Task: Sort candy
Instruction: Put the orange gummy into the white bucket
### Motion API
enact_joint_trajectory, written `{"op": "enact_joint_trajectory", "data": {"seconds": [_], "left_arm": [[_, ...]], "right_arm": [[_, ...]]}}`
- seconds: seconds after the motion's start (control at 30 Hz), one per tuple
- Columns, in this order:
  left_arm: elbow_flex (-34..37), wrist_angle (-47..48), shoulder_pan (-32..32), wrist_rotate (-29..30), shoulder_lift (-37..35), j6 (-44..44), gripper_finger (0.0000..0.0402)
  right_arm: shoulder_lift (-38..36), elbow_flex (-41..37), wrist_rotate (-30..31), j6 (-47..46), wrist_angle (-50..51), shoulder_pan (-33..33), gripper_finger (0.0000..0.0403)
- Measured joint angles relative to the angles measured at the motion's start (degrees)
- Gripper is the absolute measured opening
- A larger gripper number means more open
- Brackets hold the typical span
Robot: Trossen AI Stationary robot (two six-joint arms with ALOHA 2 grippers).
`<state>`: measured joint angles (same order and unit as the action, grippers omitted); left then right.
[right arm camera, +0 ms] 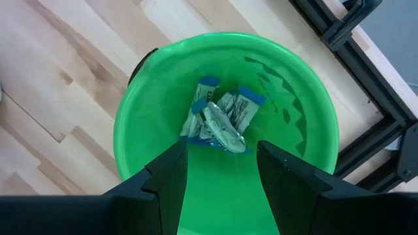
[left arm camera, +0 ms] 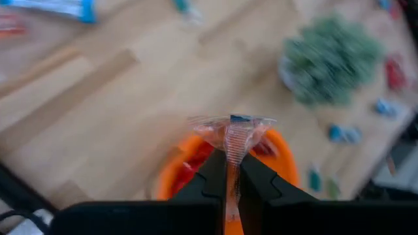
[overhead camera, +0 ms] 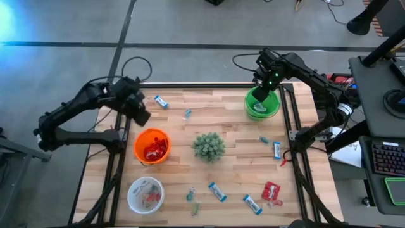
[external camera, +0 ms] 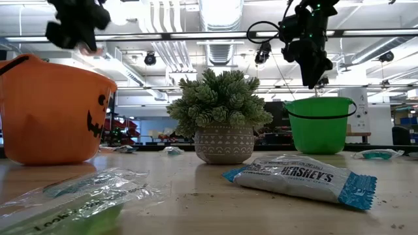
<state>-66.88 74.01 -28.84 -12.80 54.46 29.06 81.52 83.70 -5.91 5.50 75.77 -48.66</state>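
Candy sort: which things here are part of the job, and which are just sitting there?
Job: left gripper shut on a clear-wrapped candy; orange bucket; green bucket with blue-and-white bars; white bowl; right gripper open.
Idle: potted plant.

Plant (overhead camera: pixel 208 146) at frame centre of bench (overhead camera: pixel 234 120); two bowls (overhead camera: pixel 152 145) left, third bowl (overhead camera: pixel 262 103) upper right, candy (overhead camera: pixel 217 191) scattered below.

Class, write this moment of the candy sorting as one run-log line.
left pincer: shut on clear-wrapped candy, above orange bucket | right pincer: open, empty, over green bucket holding blue-and-white bars
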Motion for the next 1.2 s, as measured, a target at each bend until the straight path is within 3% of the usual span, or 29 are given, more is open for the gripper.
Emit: {"op": "enact_joint_trajectory", "data": {"seconds": [0.17, 0.47, 0.73, 0.97, 1.2], "left_arm": [[-2.44, 0.15, 14.39, 0.02, -2.02, 6.12, 0.0], [-2.47, -0.74, 44.55, 0.29, -2.21, 21.61, 0.0], [1.28, -16.85, 68.82, 7.42, 0.27, 33.23, 0.0], [1.86, -19.99, 79.03, 10.69, 5.79, 37.33, 0.0], [1.91, -19.95, 81.73, 9.86, 9.0, 35.93, 0.0]], "right_arm": [[0.0, -0.02, 0.0, -1.57, -1.1, 0.0, 0.0173], [0.0, 0.2, -0.02, -13.46, -1.33, 0.02, 0.0173], [0.0, 0.24, -0.5, -19.44, -1.31, 0.04, 0.0173], [0.0, 0.26, -4.33, -25.48, -1.29, 0.17, 0.0173], [0.0, 0.26, -5.22, -27.44, -1.39, 1.58, 0.0173]]}}
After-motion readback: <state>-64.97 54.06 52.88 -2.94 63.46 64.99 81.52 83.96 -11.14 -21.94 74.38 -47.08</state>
